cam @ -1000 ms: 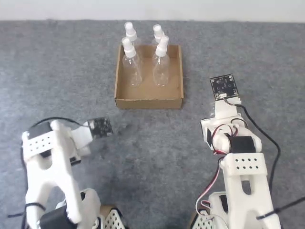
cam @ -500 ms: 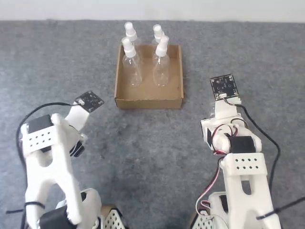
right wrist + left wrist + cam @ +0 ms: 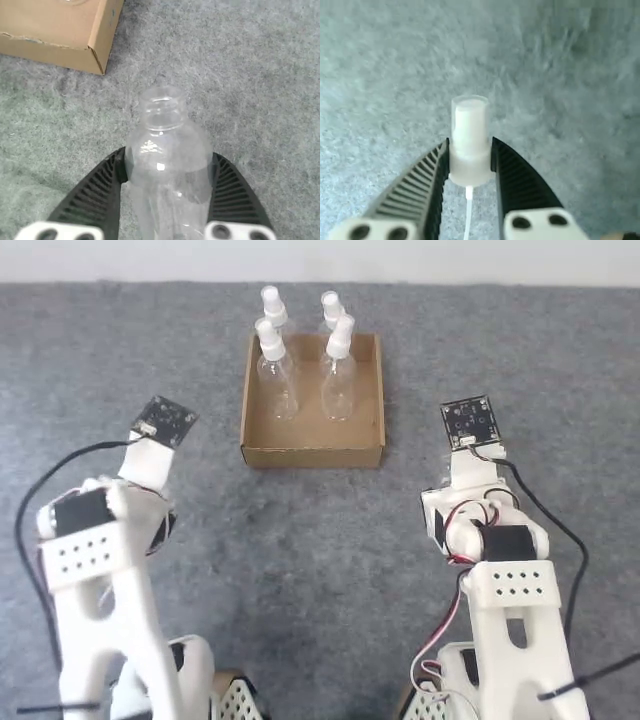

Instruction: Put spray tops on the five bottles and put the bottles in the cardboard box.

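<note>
From above we see the box [image 3: 312, 453] at the middle of the desk's [image 3: 520, 350] far edge. Four capped bottles [image 3: 278, 390] stand upright inside it, two by two, each clear with a white sprayer on its neck. The far pair is partly hidden behind the near pair. The left arm [image 3: 95, 550] stands toward the near left corner and the right arm [image 3: 495, 550] toward the near right. From this height their wrist boards cover whatever they carry.

The wrist views bring us in close. The left claw [image 3: 470, 145] is clamped on a spray top [image 3: 469, 125], a white cylinder with a wider, frosted collar. Both ribbed fingers [image 3: 422, 187] grip it at the collar, over bare grey desk. A thin white tube [image 3: 467, 215] hangs from it between the fingers and is cut off at the frame's edge.

The right claw [image 3: 167, 159] is clamped on a fifth bottle [image 3: 167, 175] of clear plastic with rounded shoulders and an open threaded neck. The fingers press its sides just below the shoulder. It sits near the box's near right corner but apart from it. Its lower part is cut off, so we cannot tell whether it rests on the desk or hangs above it.
</note>
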Robot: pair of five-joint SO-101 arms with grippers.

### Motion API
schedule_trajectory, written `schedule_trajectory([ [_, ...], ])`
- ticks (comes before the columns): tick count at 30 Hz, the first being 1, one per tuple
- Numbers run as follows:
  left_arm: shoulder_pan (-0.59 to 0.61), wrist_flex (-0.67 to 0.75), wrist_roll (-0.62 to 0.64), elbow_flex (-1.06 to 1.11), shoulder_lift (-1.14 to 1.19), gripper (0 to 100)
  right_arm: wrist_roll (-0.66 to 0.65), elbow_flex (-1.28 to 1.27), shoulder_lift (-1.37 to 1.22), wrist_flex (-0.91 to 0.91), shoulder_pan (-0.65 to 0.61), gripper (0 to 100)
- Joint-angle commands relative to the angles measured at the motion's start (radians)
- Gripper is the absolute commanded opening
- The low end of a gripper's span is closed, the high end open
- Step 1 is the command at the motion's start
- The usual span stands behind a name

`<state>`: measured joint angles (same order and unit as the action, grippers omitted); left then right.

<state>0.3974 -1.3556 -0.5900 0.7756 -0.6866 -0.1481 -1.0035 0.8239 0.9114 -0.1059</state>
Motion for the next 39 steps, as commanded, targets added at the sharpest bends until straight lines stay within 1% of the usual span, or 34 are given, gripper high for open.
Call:
schedule_trajectory([
  [1, -0.052, 0.02, 0.129, -0.035, -0.14, 1, -0.008, 0.014, 0.035, 0.005, 0.004, 12.2],
  [6, -0.084, 0.097, 0.269, -0.01, -0.215, 1, -0.008, 0.014, 0.035, 0.007, 0.004, 12.2],
  [11, -0.087, 0.132, 0.359, -0.018, -0.227, 1, -0.008, 0.017, 0.041, 0.007, 0.004, 12.2],
  [17, -0.097, 0.213, 0.508, -0.031, -0.227, 1, -0.006, 0.012, 0.168, 0.081, 0.002, 12.2],
  [20, -0.141, 0.212, 0.566, -0.074, -0.227, 1, -0.006, 0.0, 0.217, 0.099, -0.007, 12.2],
  [23, -0.196, 0.212, 0.629, -0.111, -0.227, 1, -0.006, -0.029, 0.251, 0.09, -0.047, 12.2],
  [30, -0.262, 0.215, 0.752, -0.165, -0.229, 1, -0.006, -0.057, 0.311, 0.09, -0.076, 12.2],
  [35, -0.305, 0.215, 0.806, -0.228, -0.229, 1, -0.008, -0.087, 0.374, 0.09, -0.153, 12.2],
  [39, -0.361, 0.218, 0.873, -0.269, -0.229, 1, -0.008, -0.114, 0.437, 0.09, -0.196, 12.2],
])
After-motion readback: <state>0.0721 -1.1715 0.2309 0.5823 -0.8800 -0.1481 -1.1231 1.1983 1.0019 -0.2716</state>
